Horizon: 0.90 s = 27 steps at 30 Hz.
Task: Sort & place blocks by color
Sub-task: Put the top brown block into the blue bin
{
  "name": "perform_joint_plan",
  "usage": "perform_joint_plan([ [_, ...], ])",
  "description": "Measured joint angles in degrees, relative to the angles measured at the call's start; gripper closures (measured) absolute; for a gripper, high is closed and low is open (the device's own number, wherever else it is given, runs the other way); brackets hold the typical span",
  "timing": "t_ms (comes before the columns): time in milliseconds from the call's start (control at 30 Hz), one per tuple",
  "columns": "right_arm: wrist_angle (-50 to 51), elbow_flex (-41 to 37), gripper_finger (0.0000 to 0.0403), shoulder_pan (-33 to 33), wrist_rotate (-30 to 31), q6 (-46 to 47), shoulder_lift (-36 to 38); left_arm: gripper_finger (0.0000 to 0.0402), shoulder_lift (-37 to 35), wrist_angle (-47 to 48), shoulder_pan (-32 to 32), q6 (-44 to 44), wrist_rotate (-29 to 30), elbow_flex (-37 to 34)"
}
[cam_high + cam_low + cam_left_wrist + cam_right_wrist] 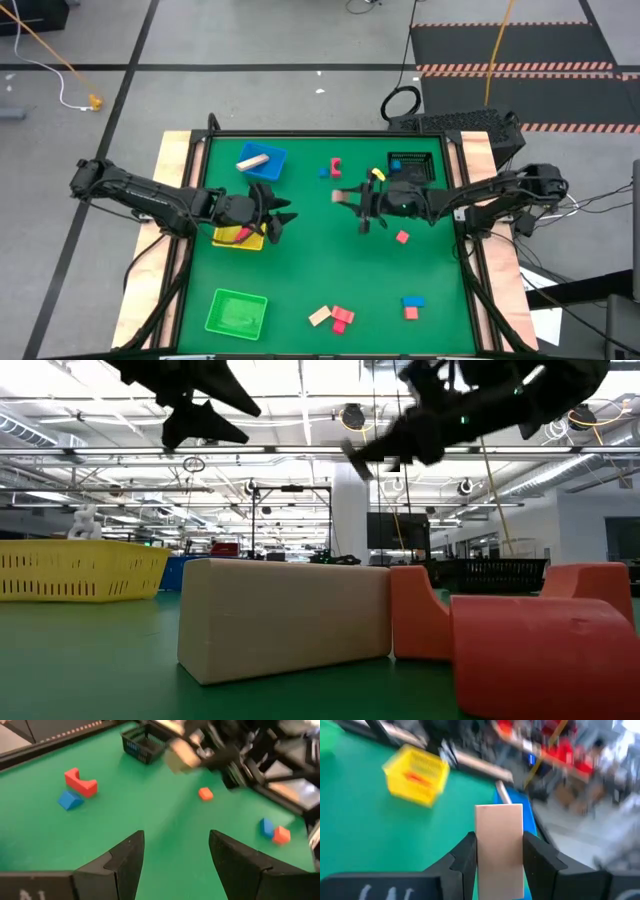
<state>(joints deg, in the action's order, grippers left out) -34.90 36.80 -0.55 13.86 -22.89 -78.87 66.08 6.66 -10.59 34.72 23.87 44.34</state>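
Right gripper (497, 852) clamped on a tan block (499, 847), held above table centre in the high view. Left gripper (270, 212) open, empty, beside the yellow tray (240, 240). Risk: the grip is narrow; a fast swing may twist the block loose.

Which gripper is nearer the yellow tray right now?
Left. The left gripper hangs open just beside the yellow tray, while the right gripper, shut on a tan block, is out over the mat's middle.
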Motion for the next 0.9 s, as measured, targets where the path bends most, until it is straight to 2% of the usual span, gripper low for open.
perform_joint_plan([
  [100,-5.0,0.15,0.0291,-3.14,3.96,-4.24,-0.99,0.0179,0.99,-2.89,0.63,0.24,0.06,0.03],
  [333,-4.8,6.77,0.0291,-8.17,14.17,-12.01,-7.67,0.0179,6.13,-8.72,0.83,0.0,-0.28,-0.01],
  [500,-1.79,12.55,0.0291,-9.16,25.9,-16.3,-13.78,0.0179,7.57,-11.24,0.36,-1.28,-0.03,-0.03],
  [733,-1.68,19.38,0.0285,-10.16,26.76,-19.07,-22.56,0.0179,8.9,-14.93,0.7,-3.08,1.71,0.02],
  [900,-1.12,22.81,0.0288,-10.95,31.72,-20.07,-25.9,0.0179,9.03,-13.73,0.76,-3.06,3.97,0.0],
])
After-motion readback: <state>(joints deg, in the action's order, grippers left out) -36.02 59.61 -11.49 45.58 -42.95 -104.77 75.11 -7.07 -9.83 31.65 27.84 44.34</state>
